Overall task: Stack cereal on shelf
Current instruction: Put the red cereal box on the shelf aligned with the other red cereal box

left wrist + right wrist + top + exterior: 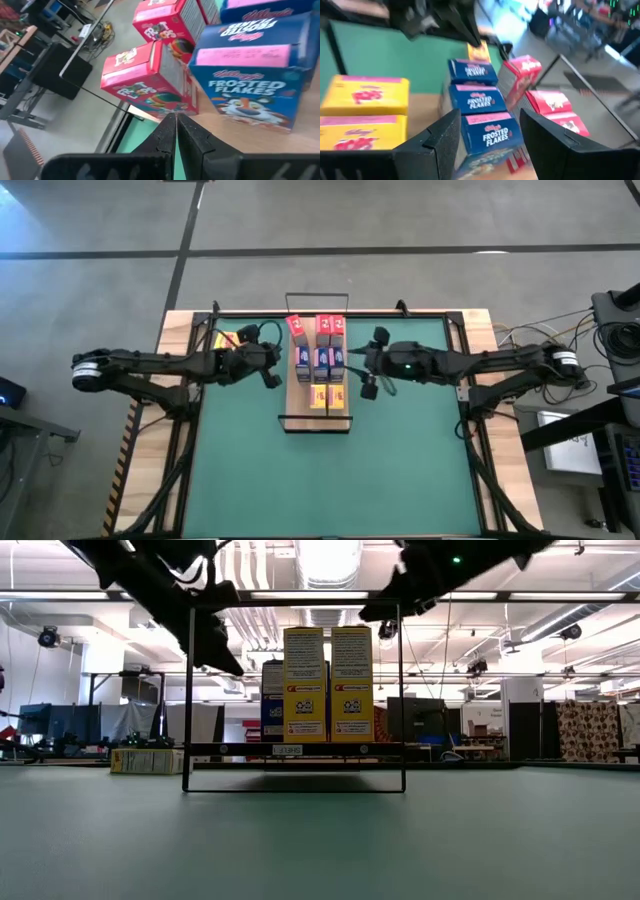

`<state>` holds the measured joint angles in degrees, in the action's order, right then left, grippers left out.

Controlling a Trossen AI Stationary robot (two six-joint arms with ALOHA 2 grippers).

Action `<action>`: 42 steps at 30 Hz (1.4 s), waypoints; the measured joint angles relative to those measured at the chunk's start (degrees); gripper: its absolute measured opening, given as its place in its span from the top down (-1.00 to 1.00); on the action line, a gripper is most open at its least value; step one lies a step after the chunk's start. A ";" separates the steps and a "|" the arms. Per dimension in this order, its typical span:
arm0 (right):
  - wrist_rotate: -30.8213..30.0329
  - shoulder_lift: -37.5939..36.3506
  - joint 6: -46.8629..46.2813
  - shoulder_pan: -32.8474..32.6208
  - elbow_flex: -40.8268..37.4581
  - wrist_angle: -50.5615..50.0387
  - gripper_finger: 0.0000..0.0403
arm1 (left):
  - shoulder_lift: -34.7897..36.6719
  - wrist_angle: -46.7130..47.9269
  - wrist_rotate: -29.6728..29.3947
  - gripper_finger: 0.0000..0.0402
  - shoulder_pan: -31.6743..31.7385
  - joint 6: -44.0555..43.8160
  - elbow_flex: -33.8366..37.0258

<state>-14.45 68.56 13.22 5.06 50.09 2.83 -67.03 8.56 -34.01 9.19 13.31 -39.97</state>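
Observation:
The shelf (300, 416), a light-wood board in a black wire frame, lies mid-table and carries several cereal boxes. Red ones (330, 328) stand at its far end, blue ones (322, 361) in the middle and yellow ones (328, 396) nearest. The leftmost red box (150, 76) stands tilted. One more yellow box (226, 339) lies off the shelf at the far left. My left gripper (272, 377) is shut and hovers just left of the shelf, its tips (176, 131) pointing at the red boxes. My right gripper (368, 386) is open and hovers just right of the shelf, facing a blue box (490, 131).
The green mat (330, 480) spreads bare toward the near edge. The shelf's wire frame (190, 700) rises at its ends. Cables and equipment (600, 340) lie beyond the table's right side.

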 joint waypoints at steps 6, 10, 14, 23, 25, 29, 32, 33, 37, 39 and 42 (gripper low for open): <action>4.41 -6.69 0.27 0.23 -9.72 11.33 0.04 | -0.42 -1.50 7.94 1.00 5.46 2.69 0.00; 4.41 -10.24 0.22 0.35 -13.08 12.93 0.12 | -0.44 -3.21 9.75 1.00 9.10 4.04 0.04; 3.94 -12.84 2.19 0.69 -14.70 12.53 0.34 | -0.44 -4.57 11.99 1.00 11.78 5.35 0.04; 3.91 -15.40 6.45 2.19 -14.70 12.05 0.93 | -5.39 -12.10 12.59 1.00 15.52 10.19 0.04; 3.91 -15.44 7.03 2.19 -14.70 12.04 0.95 | -6.83 -13.49 12.61 1.00 16.33 11.60 0.04; 3.91 -15.42 8.51 2.25 -14.70 12.04 0.95 | -9.81 -16.02 12.59 1.00 18.07 14.44 0.04; 3.89 -15.53 9.18 2.26 -14.70 12.15 0.96 | -11.92 -16.65 12.60 1.00 19.04 14.70 -0.45; 3.89 -15.60 9.33 2.30 -14.70 12.14 0.96 | -12.65 -17.43 12.59 1.00 19.22 14.76 -0.66; 3.88 -15.66 9.43 2.63 -14.67 12.44 0.96 | -15.94 -19.46 15.72 1.00 19.96 15.23 -1.63; 3.86 -15.64 9.36 2.90 -14.67 12.43 0.96 | -17.62 -20.04 17.96 1.00 20.13 15.66 -2.80; 3.86 -15.64 8.74 3.15 -14.67 12.30 0.96 | -19.88 -20.27 18.41 1.00 20.13 15.92 -4.89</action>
<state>-10.59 52.93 21.96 8.21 35.42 15.13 -86.90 -11.72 -15.59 29.32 29.23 -44.86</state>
